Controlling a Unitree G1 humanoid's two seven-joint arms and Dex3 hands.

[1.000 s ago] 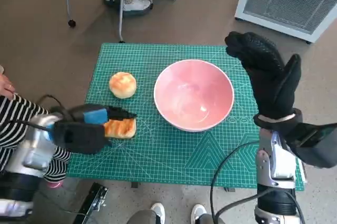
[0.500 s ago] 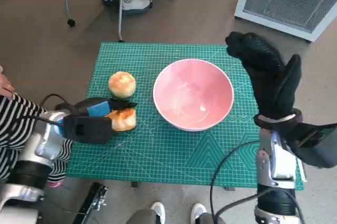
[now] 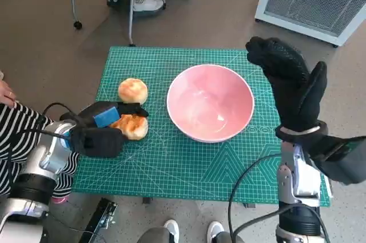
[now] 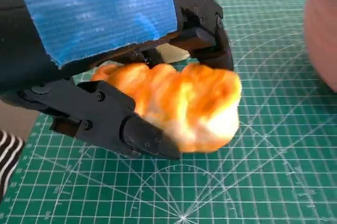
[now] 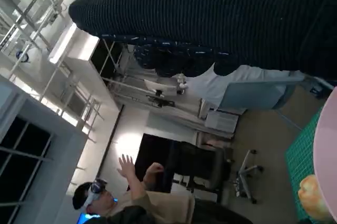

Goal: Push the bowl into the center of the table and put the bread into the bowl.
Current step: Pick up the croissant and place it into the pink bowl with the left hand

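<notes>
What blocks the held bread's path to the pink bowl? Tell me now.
Nothing visible does. The left hand holds the bread just beside the bowl, with only bare green mat between them. The round bun lies off that line, farther from the robot. The right hand is raised to the right of the bowl.

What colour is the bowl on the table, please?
The bowl is pale pink, inside and out; the head view shows it best.
</notes>
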